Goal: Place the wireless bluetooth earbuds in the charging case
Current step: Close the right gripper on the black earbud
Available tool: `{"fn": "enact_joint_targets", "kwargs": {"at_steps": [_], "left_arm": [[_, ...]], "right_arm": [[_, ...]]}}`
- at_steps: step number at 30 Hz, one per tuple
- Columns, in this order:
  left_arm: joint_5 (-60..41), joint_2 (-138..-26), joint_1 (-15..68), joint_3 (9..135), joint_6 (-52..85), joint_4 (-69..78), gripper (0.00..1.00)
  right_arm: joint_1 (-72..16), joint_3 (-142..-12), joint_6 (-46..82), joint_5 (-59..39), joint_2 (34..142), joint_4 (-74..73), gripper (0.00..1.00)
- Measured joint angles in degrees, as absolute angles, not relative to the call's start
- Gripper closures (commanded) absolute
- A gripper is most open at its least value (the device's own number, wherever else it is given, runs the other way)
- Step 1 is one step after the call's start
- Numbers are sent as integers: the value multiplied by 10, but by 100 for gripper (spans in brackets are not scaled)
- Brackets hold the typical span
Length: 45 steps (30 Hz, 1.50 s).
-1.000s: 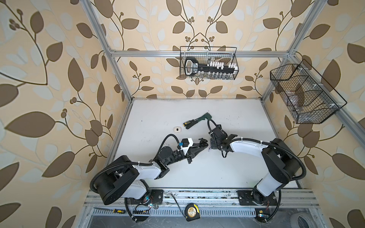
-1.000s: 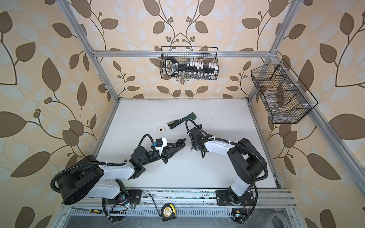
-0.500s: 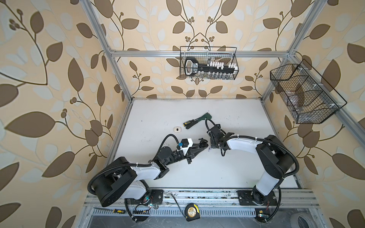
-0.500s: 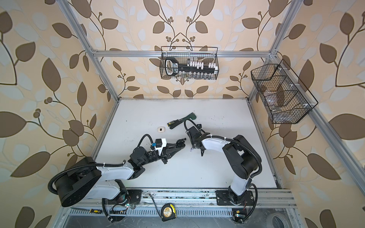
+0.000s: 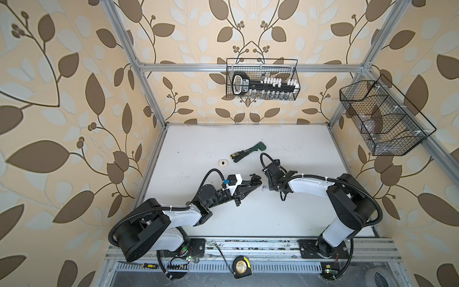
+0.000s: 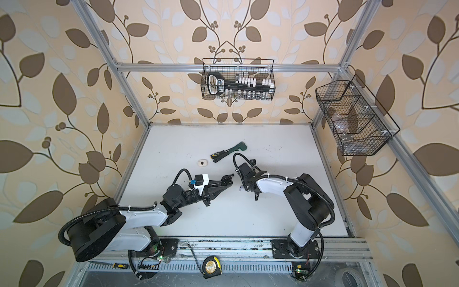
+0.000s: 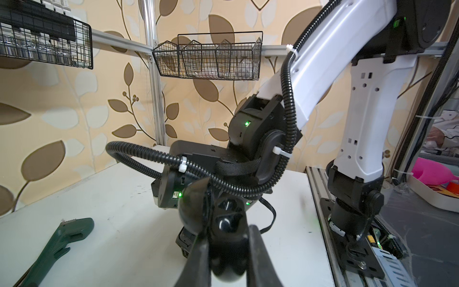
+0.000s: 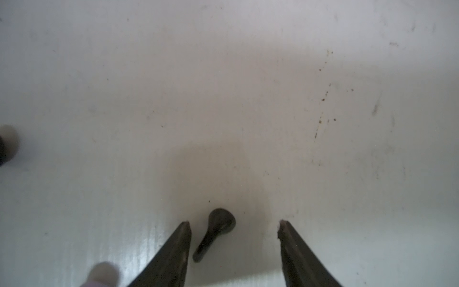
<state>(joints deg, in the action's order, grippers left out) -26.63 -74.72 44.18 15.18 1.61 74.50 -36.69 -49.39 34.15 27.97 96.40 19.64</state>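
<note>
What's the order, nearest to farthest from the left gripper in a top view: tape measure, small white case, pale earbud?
From the left gripper, shut on the black charging case:
1. Pale earbud: just right of the gripper's tip.
2. Small white case: on the table, back and left of the gripper.
3. Tape measure: off the table, on the front rail.

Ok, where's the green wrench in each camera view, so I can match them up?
In a top view: green wrench on the white table, toward the back wall.
In a top view: green wrench, same spot.
Left wrist: green wrench lying flat on the table.
Right wrist: not in it.
Shared landmark: the compartmented wire basket on the wall, missing only from the right wrist.
</note>
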Motion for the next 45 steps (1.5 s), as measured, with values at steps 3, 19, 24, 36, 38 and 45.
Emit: {"fn": "enact_joint_targets", "kwargs": {"at_steps": [3,19,24,36,38,45], "left_arm": [[-266,-746,442,152,16,742,100],[-269,-736,442,152,16,738,100],[-269,-736,442,152,16,738,100],[-270,-736,442,152,16,737,100],[-270,-736,442,152,16,737,100],[-270,-735,442,152,16,736,100]], "right_arm": [[-367,-494,342,281,964,200,50],[-351,-494,338,265,966,192,60],[-344,-495,334,259,969,182,61],[-330,-497,330,231,973,163,71],[-330,-497,330,229,973,162,72],[-330,-497,330,226,973,161,73]]}}
